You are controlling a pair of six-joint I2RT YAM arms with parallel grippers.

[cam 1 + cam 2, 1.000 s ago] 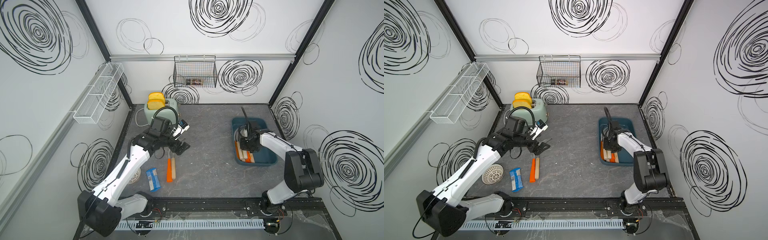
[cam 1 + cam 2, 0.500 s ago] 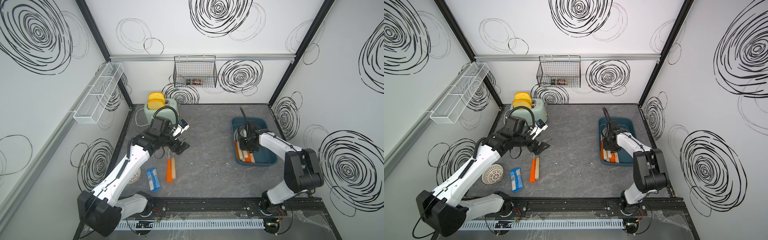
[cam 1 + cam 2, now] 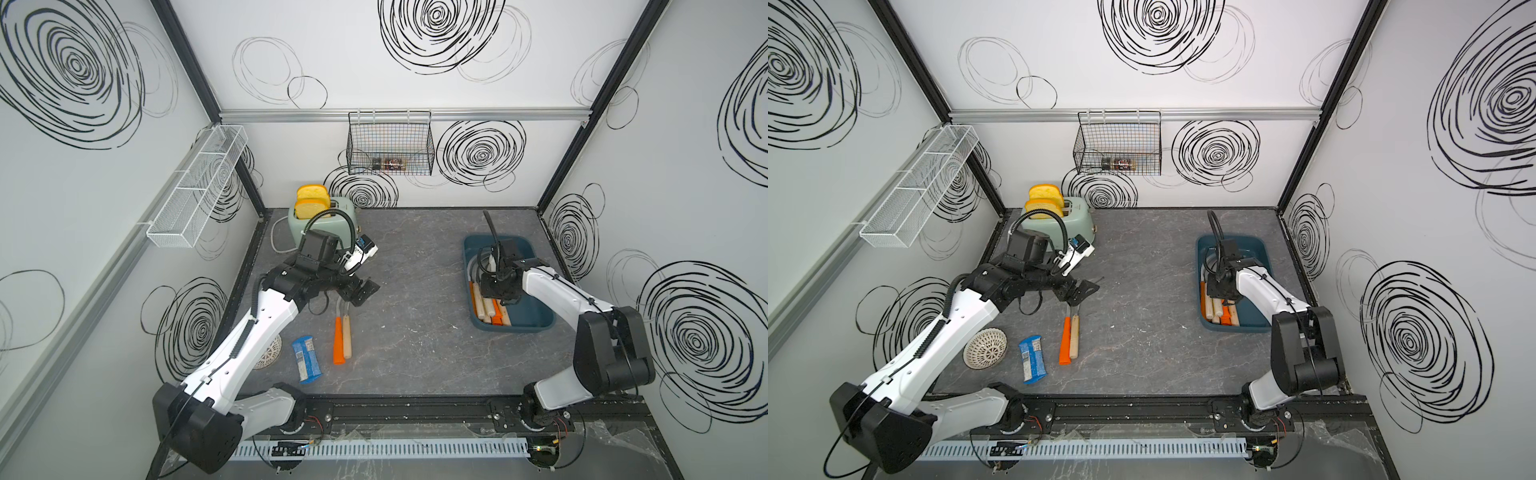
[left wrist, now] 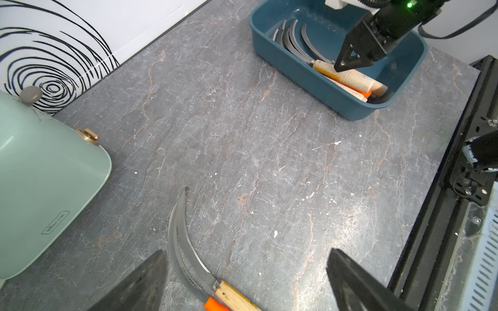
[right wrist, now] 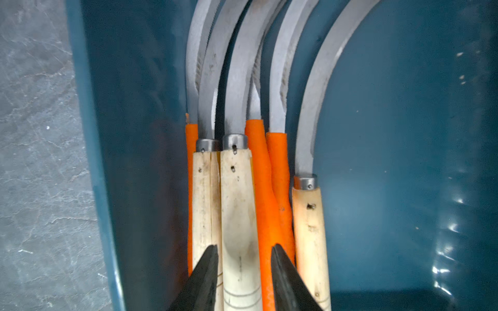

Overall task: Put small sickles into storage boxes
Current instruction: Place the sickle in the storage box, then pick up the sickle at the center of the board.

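Note:
Two small sickles lie side by side on the grey table, one orange-handled (image 3: 338, 343) and one wood-handled (image 3: 347, 337), blades toward my left gripper (image 3: 359, 291). That gripper hangs wide open just above their blades (image 4: 177, 242), its fingers either side (image 4: 246, 251) and touching nothing. The teal storage box (image 3: 540, 328) at the right holds several sickles (image 5: 237, 202), handles together. My right gripper (image 5: 244, 246) is low inside the box (image 5: 89, 134). Its jaws stand slightly apart astride one wooden handle, with a thin gap on one side.
A mint toaster (image 3: 322, 224) with bread stands behind the left arm. A blue packet (image 3: 305, 359) and a white domed strainer (image 3: 272, 353) lie near the front left. A white mesh rack (image 3: 195, 191) and a black wire basket (image 3: 390, 145) hang on the walls.
The right gripper's jaws have parted from the wooden handle inside the box. Both arms have hardly shifted.

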